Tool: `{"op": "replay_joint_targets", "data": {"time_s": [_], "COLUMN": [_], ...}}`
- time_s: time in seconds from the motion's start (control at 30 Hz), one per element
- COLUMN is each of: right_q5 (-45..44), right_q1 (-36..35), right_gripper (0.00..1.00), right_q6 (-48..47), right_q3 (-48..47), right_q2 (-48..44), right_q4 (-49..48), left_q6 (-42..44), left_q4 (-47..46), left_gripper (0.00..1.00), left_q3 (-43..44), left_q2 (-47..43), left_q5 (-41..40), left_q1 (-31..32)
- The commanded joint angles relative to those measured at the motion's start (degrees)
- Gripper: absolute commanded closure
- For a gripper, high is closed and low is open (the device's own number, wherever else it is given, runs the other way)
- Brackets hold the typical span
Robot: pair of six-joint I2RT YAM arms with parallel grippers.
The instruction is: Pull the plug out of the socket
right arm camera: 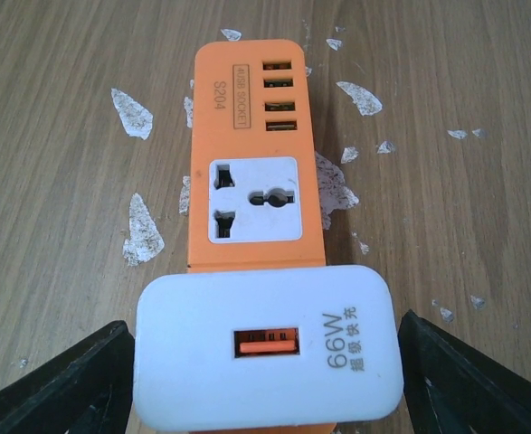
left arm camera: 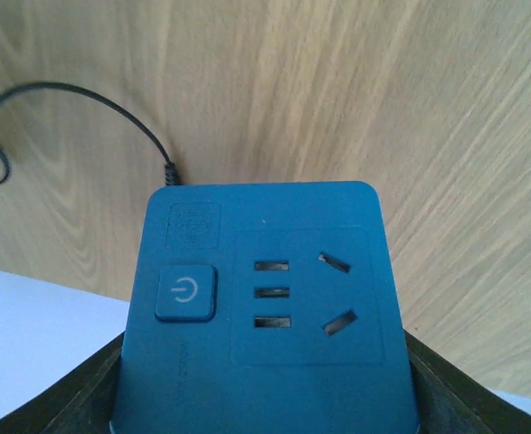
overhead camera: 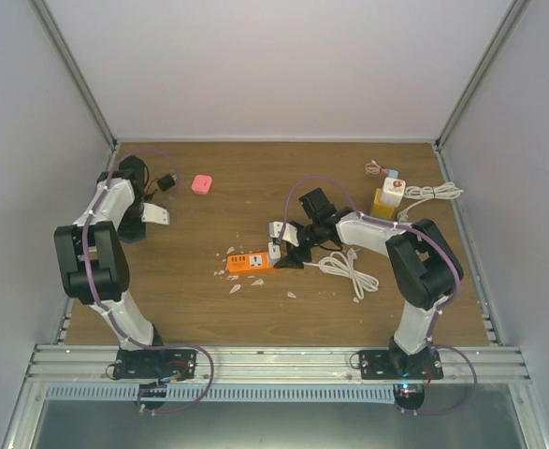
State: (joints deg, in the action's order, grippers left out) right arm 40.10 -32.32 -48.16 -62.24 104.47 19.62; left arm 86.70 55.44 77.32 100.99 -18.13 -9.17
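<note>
The right fingers [right arm camera: 57, 380] grasp the white charger [right arm camera: 267, 348] at the right end of the orange power strip [right arm camera: 251, 127], on the middle of the worktop [overhead camera: 255, 187]. At far left, the left fingers [left arm camera: 57, 398] clench a blue socket block [left arm camera: 265, 307].

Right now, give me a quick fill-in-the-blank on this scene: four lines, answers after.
1. The white charger block between the right gripper fingers is printed ___.
2. The orange plastic power strip it sits in has ___ USB ports in a row.
3. The square socket block with a power button, held in the left gripper, is ___.
4. The small pink square object on the wooden table lies nearer the ___ arm.

Missing words: 66W; four; blue; left.
</note>
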Motion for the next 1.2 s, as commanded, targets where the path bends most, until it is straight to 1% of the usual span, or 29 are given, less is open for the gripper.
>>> {"op": "replay_joint_targets", "data": {"time_s": [0.0,0.13,0.23,0.43,0.53,0.67,0.9,0.93,1.0,1.07,1.17], "right_q5": [0.08,0.15,0.43,0.72,0.88,0.72,1.03,1.11,1.21,1.29,1.30], "right_q1": [-0.40,-0.29,-0.10,0.42,0.49,0.58,0.63,0.65,0.66,0.67,0.69], "right_gripper": [0.21,0.21,0.20,0.20,0.21,0.21,0.21,0.21,0.21,0.22,0.22], "right_q6": [0.00,-0.21,-0.61,-0.88,-0.97,-1.06,-0.89,-0.88,-0.82,-0.79,-0.79], "right_q3": [0.18,0.11,0.18,0.27,0.44,0.45,0.32,0.28,0.12,0.10,0.10], "right_q2": [-1.72,-1.72,-1.72,-1.63,-1.63,-1.55,-1.72,-1.68,-1.54,-1.41,-1.46], "right_q4": [0.48,0.87,1.23,1.47,1.41,1.51,1.68,1.68,1.81,1.82,1.83], "left_q6": [2.14,1.55,0.99,-0.53,-1.35,-1.78,-1.95,-1.92,-1.78,-1.79,-1.90], "left_q4": [0.30,-0.32,-0.72,-0.62,-0.51,-1.15,-0.52,-0.51,-0.11,0.36,0.67], "left_gripper": [0.93,0.92,0.89,0.80,0.68,0.49,0.28,0.20,0.10,0.06,0.06], "left_q3": [-0.80,-1.52,-1.34,-1.97,-2.45,-3.13,-3.16,-3.14,-3.02,-2.69,-0.93], "left_q2": [1.50,3.88,5.35,6.68,7.17,7.38,6.52,6.13,5.30,4.25,2.70], "left_q5": [-7.24,-11.52,-13.12,-14.06,-13.99,-13.72,-11.93,-11.35,-9.89,-8.02,-3.54], "left_q1": [0.15,0.59,1.17,2.79,3.59,3.94,4.07,4.13,4.16,4.16,4.16]}}
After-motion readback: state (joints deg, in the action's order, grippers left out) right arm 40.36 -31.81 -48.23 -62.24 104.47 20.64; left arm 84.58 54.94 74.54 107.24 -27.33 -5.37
